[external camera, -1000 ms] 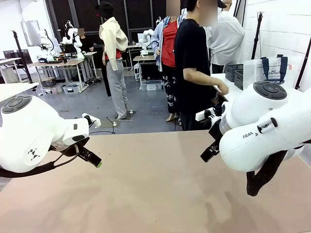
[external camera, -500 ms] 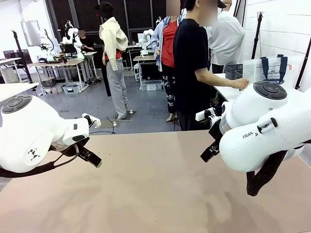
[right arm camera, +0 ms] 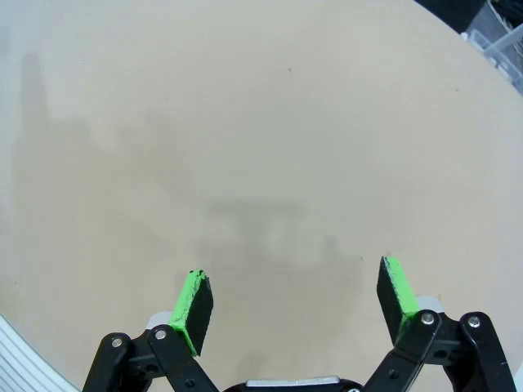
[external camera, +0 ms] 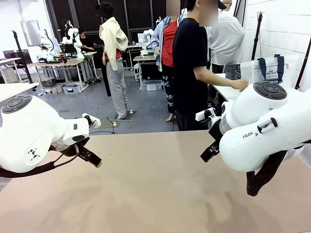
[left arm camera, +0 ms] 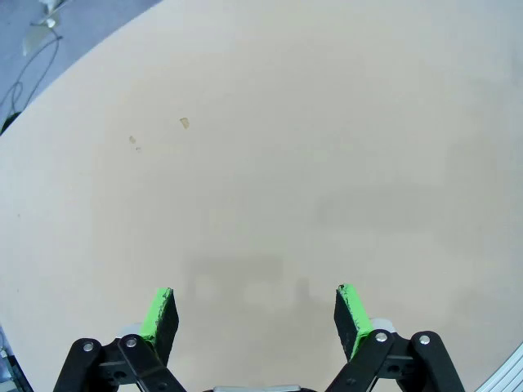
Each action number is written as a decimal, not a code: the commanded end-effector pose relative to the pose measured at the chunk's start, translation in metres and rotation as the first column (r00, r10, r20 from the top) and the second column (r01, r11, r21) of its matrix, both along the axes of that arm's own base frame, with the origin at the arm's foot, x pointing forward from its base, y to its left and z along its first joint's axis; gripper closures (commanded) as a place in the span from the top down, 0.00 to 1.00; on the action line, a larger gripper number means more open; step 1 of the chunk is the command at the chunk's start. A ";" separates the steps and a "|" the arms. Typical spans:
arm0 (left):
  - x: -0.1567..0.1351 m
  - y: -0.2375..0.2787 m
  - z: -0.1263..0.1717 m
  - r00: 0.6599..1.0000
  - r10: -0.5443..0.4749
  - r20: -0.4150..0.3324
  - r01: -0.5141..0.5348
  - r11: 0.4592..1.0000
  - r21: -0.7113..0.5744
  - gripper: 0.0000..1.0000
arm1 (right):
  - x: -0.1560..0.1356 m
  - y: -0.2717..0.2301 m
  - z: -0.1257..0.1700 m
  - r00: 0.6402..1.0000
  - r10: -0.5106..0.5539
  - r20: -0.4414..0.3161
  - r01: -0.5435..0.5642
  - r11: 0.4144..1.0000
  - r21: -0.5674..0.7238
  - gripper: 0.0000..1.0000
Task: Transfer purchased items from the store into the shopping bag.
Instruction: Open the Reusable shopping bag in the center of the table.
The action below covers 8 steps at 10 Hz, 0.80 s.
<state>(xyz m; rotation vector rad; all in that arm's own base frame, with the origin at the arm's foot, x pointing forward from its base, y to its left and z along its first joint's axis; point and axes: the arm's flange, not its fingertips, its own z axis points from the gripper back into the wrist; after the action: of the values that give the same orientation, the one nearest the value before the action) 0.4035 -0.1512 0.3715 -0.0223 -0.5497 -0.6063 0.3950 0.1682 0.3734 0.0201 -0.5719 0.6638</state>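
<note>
Front view, item one: I log the shopping bag [external camera: 269, 70] upright, handles up, a person's hand [external camera: 241, 85] at its left edge; right gripper [right arm camera: 294, 294] sits nearer, below-left of it, left gripper [left arm camera: 257, 304] well farther left, both spread wide, holding nothing.

The tan counter [external camera: 155, 189] has a straight far edge, and two small pale specks [left arm camera: 185, 123] lie on it near that edge. Beyond the edge a person in a black T-shirt [external camera: 187, 63] stands side-on, facing a white side table [external camera: 224, 92] that carries dark mesh baskets [external camera: 234, 72]. Behind stand a person in a red top [external camera: 169, 43] and one in a white shirt [external camera: 227, 41]. A white power strip [external camera: 91, 120] lies on the grey floor [external camera: 97, 102].
</note>
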 end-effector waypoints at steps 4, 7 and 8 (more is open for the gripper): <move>0.000 0.000 0.000 1.000 0.001 0.000 -0.001 1.000 0.000 1.00 | 0.000 0.000 0.000 1.000 0.000 0.000 0.000 1.000 0.000 1.00; 0.000 0.000 0.000 1.000 0.001 0.000 -0.001 1.000 0.000 1.00 | 0.000 0.000 0.000 1.000 0.000 0.000 0.000 1.000 0.000 1.00; 0.000 0.000 0.000 1.000 0.001 0.000 -0.001 1.000 0.000 1.00 | 0.000 0.000 0.000 1.000 0.000 0.000 0.000 1.000 0.000 1.00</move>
<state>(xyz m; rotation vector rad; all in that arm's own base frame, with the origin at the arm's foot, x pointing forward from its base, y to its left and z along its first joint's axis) 0.4035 -0.1513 0.3715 -0.0223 -0.5497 -0.6063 0.3950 0.1682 0.3734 0.0201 -0.5719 0.6638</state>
